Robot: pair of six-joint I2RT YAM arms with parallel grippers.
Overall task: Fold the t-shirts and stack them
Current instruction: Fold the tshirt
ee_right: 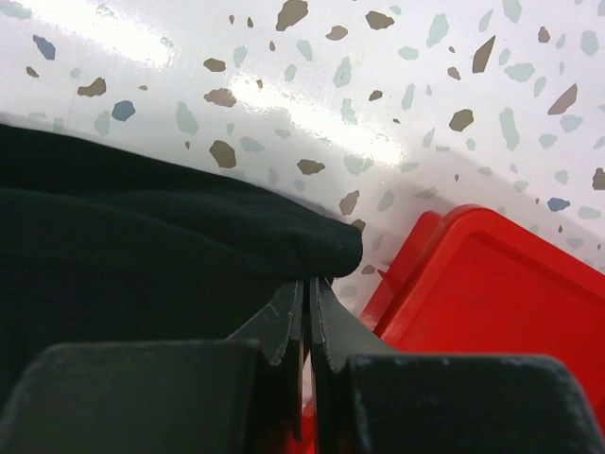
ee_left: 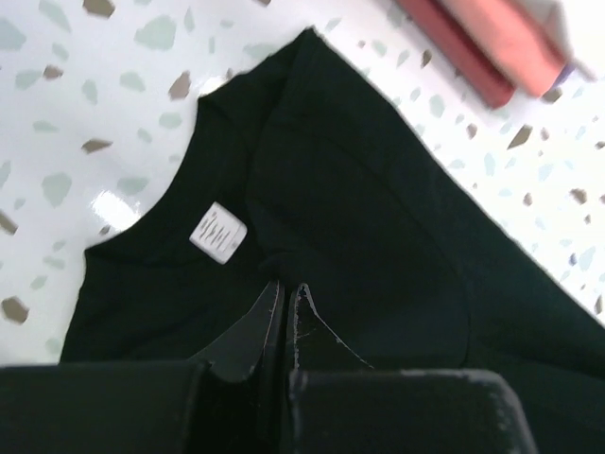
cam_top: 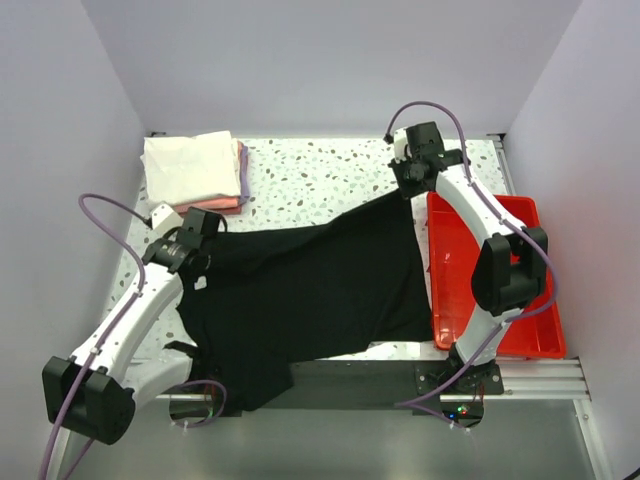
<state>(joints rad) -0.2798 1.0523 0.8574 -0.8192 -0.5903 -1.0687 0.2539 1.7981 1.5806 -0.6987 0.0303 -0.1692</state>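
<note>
The black shirt [cam_top: 310, 290] lies spread on the table [cam_top: 320, 175] beside the red tray [cam_top: 455, 290] — soft, light and floppy, so I think it is best held by its edges. The left gripper [ee_left: 284, 291] is pinched tight on cloth near the neck, the right gripper [ee_right: 310, 284] on a far corner.

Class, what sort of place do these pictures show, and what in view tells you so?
Probably a robotics lab work cell: plain walls box in a speckled table, a left arm and right arm are bolted at its near edge, and a black t-shirt lies spread out.
</note>
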